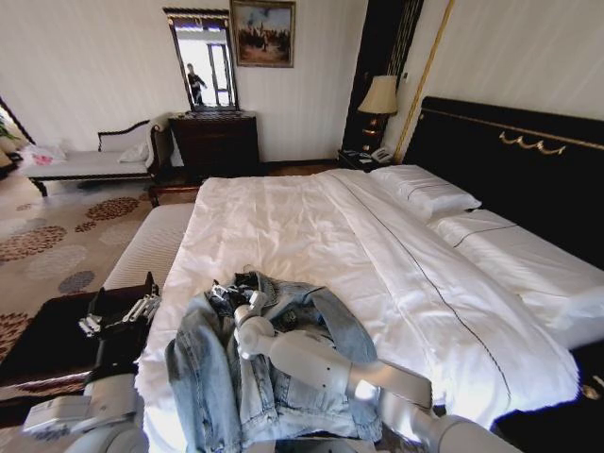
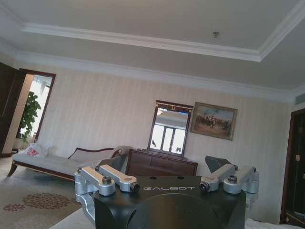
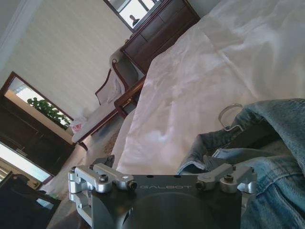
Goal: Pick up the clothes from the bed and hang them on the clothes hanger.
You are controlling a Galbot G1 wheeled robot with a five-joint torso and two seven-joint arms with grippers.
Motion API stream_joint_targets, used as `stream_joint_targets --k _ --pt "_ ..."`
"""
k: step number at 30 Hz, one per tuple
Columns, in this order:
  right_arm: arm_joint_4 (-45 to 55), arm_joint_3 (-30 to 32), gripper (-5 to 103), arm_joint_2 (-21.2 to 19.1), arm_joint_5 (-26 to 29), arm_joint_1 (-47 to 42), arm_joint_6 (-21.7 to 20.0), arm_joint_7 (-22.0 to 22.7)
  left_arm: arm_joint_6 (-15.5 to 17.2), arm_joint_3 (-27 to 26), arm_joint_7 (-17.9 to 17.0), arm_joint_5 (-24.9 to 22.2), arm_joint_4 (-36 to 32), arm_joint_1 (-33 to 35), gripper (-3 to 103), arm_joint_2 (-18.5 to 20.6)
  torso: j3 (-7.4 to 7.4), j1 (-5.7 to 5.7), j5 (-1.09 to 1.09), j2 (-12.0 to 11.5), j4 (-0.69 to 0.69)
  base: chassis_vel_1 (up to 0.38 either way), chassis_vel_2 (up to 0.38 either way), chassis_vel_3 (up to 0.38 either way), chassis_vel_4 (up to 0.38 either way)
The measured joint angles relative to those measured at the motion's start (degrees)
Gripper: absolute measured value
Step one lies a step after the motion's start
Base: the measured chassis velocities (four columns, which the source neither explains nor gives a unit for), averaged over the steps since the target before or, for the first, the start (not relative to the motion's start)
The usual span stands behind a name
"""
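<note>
Head view: denim jacket (image 1: 269, 363) lies crumpled on the bed (image 1: 311, 236) at 6 o'clock, right gripper (image 1: 247, 307) at its collar, grip state can't tell. Left gripper (image 1: 123, 316) parked at 8 o'clock.
Left wrist view: left fingers (image 2: 112, 177) spread, empty; dresser (image 2: 161, 163) behind.
Right wrist view: hanger hook (image 3: 231, 116) pokes out of the collar. Jacket looks already on the hanger; hanging up remains.

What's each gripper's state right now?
Left gripper: open, empty, beside the bed.
Right gripper: open, at the jacket collar, holding nothing.

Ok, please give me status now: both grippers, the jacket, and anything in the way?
Right gripper over the denim jacket at bed foot end. Left gripper off the bed's side, fingers open. Hanger hook at collar. Nothing in the way.
</note>
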Motion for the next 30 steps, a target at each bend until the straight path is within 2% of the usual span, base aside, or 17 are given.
stream_joint_targets --k 4,9,17,21,30 --pt "-6.82 -0.57 100 2.57 -1.95 0.17 -0.36 -2.33 0.09 -0.01 0.0 0.04 0.0 0.18 100 0.0 -0.01 0.0 0.01 0.0 0.01 0.0 0.0 0.0 0.0" --pt "-8.13 0.75 100 2.95 -3.32 -0.05 -0.18 -3.3 0.09 -0.7 -0.01 -0.47 0.0 0.37 100 0.3 -0.01 0.0 0.0 0.0 0.0 0.0 0.0 0.0 0.0" --pt "-6.21 3.3 100 1.37 -5.08 -0.03 -0.26 -3.49 0.21 -1.47 -0.09 -1.37 0.29 0.02 100 0.79 -0.01 -0.01 0.01 0.0 0.01 0.0 0.0 0.0 0.0" --pt "-6.92 3.41 100 -0.32 -5.2 -0.2 -2.17 -2.33 0.34 -1.31 -0.1 -1.33 0.7 -0.14 100 0.87 -0.01 0.0 0.01 0.0 0.0 0.0 0.0 0.0 0.0" --pt "-8.86 1.29 100 0.51 -4.05 -1.12 -3.43 -2.49 0.38 -1.14 -0.09 -1.18 0.71 0.11 100 0.79 0.0 0.0 0.01 0.0 0.0 0.0 0.0 0.0 0.0"
